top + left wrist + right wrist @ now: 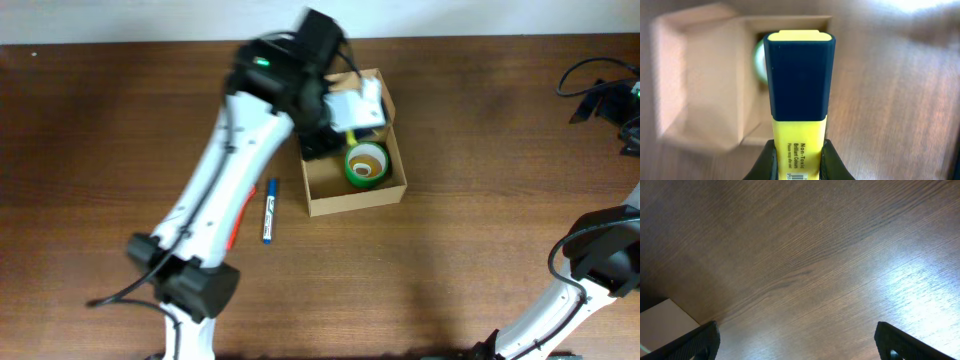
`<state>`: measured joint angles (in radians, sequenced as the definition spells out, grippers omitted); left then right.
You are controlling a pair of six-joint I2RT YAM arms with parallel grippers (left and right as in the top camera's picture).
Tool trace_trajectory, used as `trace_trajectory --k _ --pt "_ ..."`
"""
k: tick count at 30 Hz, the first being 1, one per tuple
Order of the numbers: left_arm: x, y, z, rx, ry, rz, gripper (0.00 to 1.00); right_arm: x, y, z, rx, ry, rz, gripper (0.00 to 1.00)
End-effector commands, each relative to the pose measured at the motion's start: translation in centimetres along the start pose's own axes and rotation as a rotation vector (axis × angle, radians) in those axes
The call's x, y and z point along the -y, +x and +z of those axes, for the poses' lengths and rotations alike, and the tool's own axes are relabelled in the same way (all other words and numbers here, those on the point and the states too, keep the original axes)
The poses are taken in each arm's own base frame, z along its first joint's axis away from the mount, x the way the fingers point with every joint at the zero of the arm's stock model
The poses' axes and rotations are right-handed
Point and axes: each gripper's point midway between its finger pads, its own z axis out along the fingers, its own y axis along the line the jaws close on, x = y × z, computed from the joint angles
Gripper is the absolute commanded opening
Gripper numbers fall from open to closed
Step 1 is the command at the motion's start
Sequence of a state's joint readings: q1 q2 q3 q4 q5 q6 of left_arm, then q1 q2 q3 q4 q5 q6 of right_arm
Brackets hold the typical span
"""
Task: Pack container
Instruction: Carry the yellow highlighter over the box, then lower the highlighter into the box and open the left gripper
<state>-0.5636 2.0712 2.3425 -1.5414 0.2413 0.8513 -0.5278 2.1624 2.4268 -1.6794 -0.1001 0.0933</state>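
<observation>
The container (355, 203) is a small open brown cardboard box at the table's middle back, with a green tape roll (366, 163) inside. My left gripper (345, 128) hangs over the box's back left part. In the left wrist view the gripper (799, 161) is shut on a yellow highlighter (799, 75) with a dark blue cap, which points toward the blurred container (710, 85) and the tape roll (758, 62). My right gripper (797, 342) is open above bare wood, nothing between its fingers.
A blue marker (269, 210) and a red marker (240, 215) lie on the table left of the box, the red one partly under the left arm. Black cables (600, 95) sit at the back right. The right arm (600, 260) stands at the front right.
</observation>
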Motion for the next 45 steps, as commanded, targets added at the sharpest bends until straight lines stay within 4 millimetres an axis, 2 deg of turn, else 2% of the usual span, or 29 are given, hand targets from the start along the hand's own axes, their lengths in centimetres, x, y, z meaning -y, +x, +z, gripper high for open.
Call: trace_trajectory --k 1,6,10,13,21,25,32,45 --pt "1.1 -0.9 3.5 -0.047 0.066 0.111 0.02 -0.5 0.2 -1.2 0.028 -0.016 -0.014 0.99" --pt "1.1 0.1 7.6 -0.211 0.046 0.151 0.02 -0.5 0.2 -1.2 0.028 -0.016 -0.015 0.99" --pt "0.0 -0.1 10.2 -0.23 0.015 0.09 0.02 -0.5 0.2 -1.2 0.028 -0.016 -0.014 0.99" --pt "-0.5 0.3 11.4 -0.251 0.007 0.063 0.02 -0.5 0.2 -1.2 0.028 -0.016 -0.015 0.99" --pt "-2.7 0.9 12.4 -0.267 -0.067 0.006 0.02 -0.5 0.2 -1.2 0.027 -0.016 -0.015 0.99" --pt "-3.8 2.6 13.1 -0.29 -0.084 -0.072 0.01 -0.5 0.2 -1.2 0.028 -0.016 -0.015 0.99" --pt "-3.1 4.8 14.8 -0.343 -0.049 -0.121 0.01 -0.5 0.2 -1.2 0.028 -0.016 -0.015 0.99" --pt "-1.9 4.1 15.2 -0.366 -0.063 -0.168 0.02 -0.5 0.2 -1.2 0.028 -0.016 -0.014 0.99"
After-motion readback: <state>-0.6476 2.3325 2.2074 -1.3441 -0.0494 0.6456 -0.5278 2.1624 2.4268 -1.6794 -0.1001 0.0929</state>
